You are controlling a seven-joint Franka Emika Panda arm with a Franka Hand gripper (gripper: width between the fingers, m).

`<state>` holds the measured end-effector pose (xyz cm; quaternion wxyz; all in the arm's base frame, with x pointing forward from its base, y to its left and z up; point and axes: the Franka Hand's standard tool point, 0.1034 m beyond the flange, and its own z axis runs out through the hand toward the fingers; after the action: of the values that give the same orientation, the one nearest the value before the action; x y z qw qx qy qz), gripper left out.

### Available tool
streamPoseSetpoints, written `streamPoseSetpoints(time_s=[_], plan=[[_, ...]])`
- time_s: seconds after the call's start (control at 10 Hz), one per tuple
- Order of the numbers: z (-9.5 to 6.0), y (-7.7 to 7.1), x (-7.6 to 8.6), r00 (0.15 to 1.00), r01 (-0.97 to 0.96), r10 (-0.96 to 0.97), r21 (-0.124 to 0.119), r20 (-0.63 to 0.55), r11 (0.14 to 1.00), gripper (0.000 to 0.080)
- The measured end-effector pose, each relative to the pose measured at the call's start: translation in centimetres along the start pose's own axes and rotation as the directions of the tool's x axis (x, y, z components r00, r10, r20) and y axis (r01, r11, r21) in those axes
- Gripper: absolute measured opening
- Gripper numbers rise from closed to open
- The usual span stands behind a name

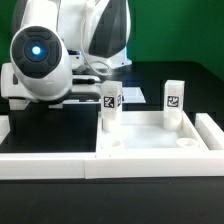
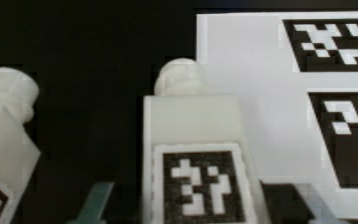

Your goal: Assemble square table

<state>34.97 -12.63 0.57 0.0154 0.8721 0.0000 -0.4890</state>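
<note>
Since the tool is closed with one finger on each side of the middle leg, I'd say it's already holding it. That leg sits on the black bench, rounded tip at the end away from the tool, with a side leg just beside it and the marker board close on the other side. Biggest worry imo: the leg could twist between the fingers, leaving a crooked hold. The side leg is close enough that a finger might clip it too. Over in the exterior view the slab lies at the front, toward the exterior view's right, with a standing leg and a second standing leg at its far rim; can't tell if they're screwed in. If they're loose, a bump from the arm would tip them.
</note>
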Motion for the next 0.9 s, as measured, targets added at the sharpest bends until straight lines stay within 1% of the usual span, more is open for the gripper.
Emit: streamPoseSetpoints(time_s=[0.5, 0.6, 0.7, 0.8, 0.9], plan=[[0.0, -0.1, 0.0, 1.0, 0.003, -0.003, -0.002, 0.0, 1.0, 0.0289], [-0.6, 0.0, -0.6, 0.999, 0.037, -0.037, 0.002, 0.019, 0.999, 0.029], [-3.0, 0.4, -2.2, 0.997, 0.077, -0.077, 0.009, 0.018, 0.997, 0.029], [-5.1, 0.6, -3.7, 0.994, 0.108, -0.108, 0.015, -0.004, 0.994, 0.0291], [-7.0, 0.8, -5.5, 0.991, 0.133, -0.132, 0.025, -0.012, 0.991, 0.0291]])
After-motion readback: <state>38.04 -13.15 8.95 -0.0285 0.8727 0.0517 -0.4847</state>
